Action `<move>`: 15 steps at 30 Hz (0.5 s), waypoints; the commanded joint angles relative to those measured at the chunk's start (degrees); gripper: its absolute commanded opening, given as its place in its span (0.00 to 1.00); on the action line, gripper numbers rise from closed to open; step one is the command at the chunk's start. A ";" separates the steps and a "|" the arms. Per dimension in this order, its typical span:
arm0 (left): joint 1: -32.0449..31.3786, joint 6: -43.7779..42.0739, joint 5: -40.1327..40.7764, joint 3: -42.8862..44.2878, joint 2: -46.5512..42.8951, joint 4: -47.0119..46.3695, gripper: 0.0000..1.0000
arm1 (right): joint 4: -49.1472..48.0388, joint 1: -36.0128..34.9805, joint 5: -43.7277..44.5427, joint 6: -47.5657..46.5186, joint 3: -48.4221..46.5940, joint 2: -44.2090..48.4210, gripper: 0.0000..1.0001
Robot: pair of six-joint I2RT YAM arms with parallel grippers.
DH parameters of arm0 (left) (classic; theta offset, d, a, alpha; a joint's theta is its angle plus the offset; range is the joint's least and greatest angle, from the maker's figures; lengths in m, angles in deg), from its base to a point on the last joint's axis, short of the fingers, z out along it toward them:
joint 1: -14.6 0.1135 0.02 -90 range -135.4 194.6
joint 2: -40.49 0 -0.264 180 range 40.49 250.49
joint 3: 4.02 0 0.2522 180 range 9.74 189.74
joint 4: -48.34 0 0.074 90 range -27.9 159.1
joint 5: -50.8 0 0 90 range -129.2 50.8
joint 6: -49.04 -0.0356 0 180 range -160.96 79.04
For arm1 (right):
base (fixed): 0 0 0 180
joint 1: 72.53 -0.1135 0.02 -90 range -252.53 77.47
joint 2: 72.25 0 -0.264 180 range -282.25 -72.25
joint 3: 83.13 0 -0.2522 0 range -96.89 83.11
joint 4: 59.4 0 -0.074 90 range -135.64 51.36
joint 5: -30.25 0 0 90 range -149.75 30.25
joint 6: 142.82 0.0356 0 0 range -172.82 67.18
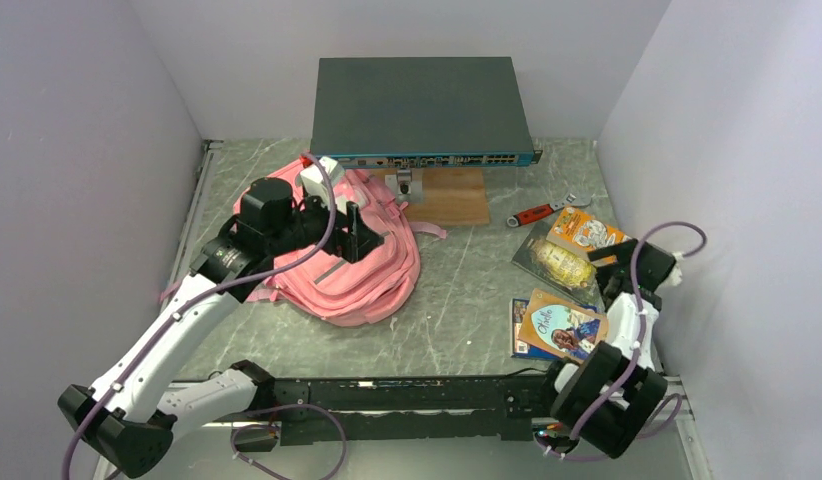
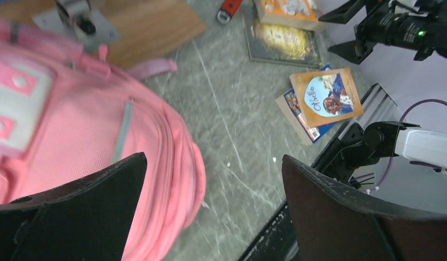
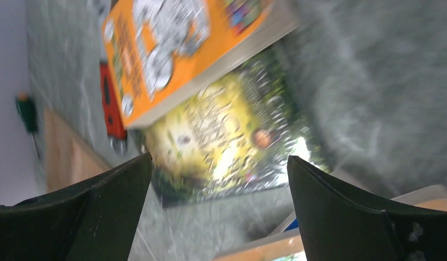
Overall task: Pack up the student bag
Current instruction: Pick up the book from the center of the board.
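Note:
The pink student bag point(image 1: 352, 265) lies on the grey table left of centre; it also shows in the left wrist view point(image 2: 91, 130). My left gripper point(image 1: 359, 235) hovers over the bag's top, open and empty, its jaws wide apart point(image 2: 213, 206). My right gripper point(image 1: 615, 275) is open and empty above the books at the right point(image 3: 218, 212). Under it lie a dark book with a yellow cover picture point(image 3: 232, 141) and an orange book point(image 3: 178, 49). Two more books, one tan point(image 1: 562, 325) on one blue, lie nearer the front.
A dark flat box point(image 1: 419, 110) stands at the back over a wooden board point(image 1: 452, 195). A red-handled tool point(image 1: 535, 212) lies beside the books. Grey walls close in left, right and back. A black rail point(image 1: 387, 395) runs along the front edge.

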 commanded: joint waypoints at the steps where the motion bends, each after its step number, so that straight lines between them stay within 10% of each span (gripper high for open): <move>1: -1.29 -6.64 -0.93 5.13 1.58 0.08 1.00 | -10.76 8.58 -1.18 5.98 1.20 -2.01 0.97; 15: -1.33 -9.51 -1.57 -4.39 -0.63 -7.79 1.00 | -35.12 19.54 -11.11 6.59 8.16 -16.41 0.98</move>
